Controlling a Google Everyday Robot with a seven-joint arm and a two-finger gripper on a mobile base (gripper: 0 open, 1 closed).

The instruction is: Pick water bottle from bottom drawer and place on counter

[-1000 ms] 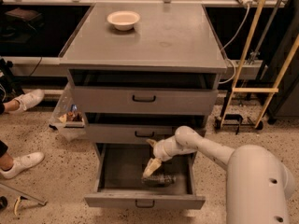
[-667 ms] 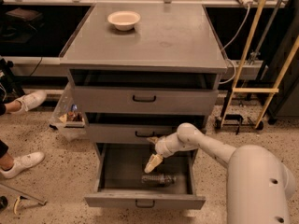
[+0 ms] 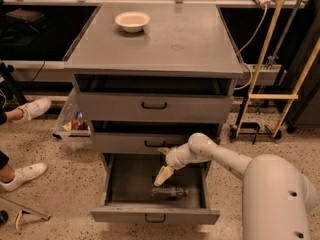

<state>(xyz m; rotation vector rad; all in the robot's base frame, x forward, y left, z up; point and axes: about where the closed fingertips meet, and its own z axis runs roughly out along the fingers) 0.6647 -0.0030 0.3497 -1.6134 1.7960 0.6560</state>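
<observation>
The water bottle (image 3: 170,192) lies on its side on the floor of the open bottom drawer (image 3: 155,216), near the drawer's front. My gripper (image 3: 162,176) hangs inside the drawer opening, just above and slightly left of the bottle, and is apart from it. The arm reaches in from the right. The counter (image 3: 170,44) is the broad grey top of the cabinet, above the two upper drawers.
A cream bowl (image 3: 132,21) stands at the back left of the counter. The middle drawer (image 3: 150,143) sits just above my wrist. A person's white shoes (image 3: 27,173) and a clear bin (image 3: 74,126) are to the left. A yellow frame (image 3: 272,96) stands to the right.
My gripper has shifted slightly sideways above the bottle. The bottle has stayed lying in the drawer.
</observation>
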